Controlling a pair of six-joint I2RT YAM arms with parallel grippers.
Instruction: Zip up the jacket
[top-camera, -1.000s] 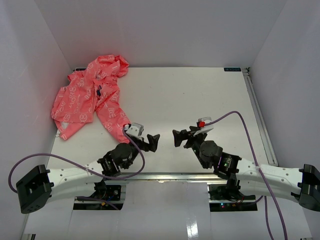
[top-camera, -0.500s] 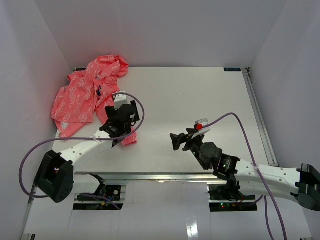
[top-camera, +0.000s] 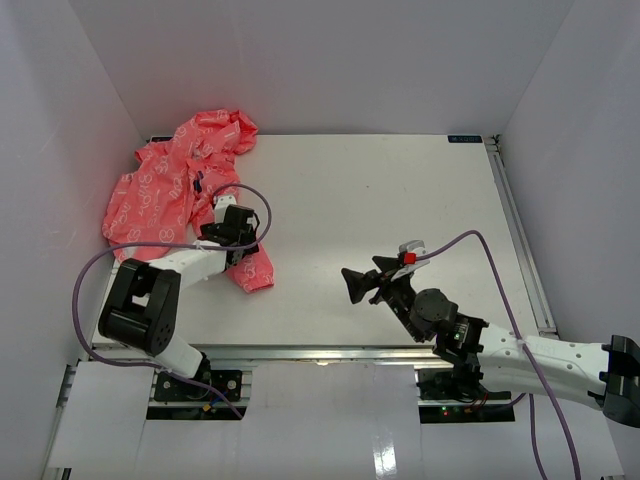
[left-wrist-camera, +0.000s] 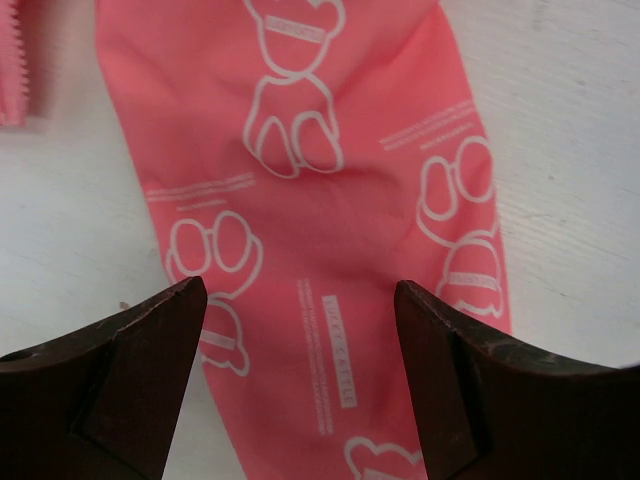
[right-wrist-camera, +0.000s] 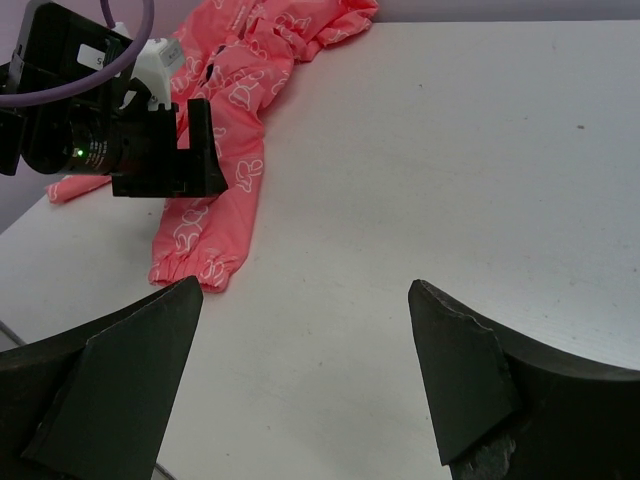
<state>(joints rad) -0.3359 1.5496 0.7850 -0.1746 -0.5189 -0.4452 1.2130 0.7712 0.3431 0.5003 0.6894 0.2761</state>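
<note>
My left hand (top-camera: 232, 228) is over the jacket's (top-camera: 165, 195) trailing sleeve (top-camera: 243, 262), released and grasping nothing. In the wrist view its fingers stand wide on either side of the pink cloth, which lies flat and unpinched on the bench (top-camera: 400, 190) below. The jacket sits bunched in the far left corner of the bench, hood toward the far wall. The sleeve is its one long run, with its axis from the body at far left down to the cuff (right-wrist-camera: 195, 268) at near right. My left hand straddles that axis about midway, with the gap between its fingers set across the sleeve's width, so closing would take cloth across the sleeve, not along it. My right hand (top-camera: 357, 284) is also released and empty. It hangs over bare bench near the middle, well apart from the jacket and to the right of the cuff. The left hand is plainly the nearer. I cannot make out the zip line in the crumpled body. In my judgement the garment needs drawing out flat toward the centre first.
</note>
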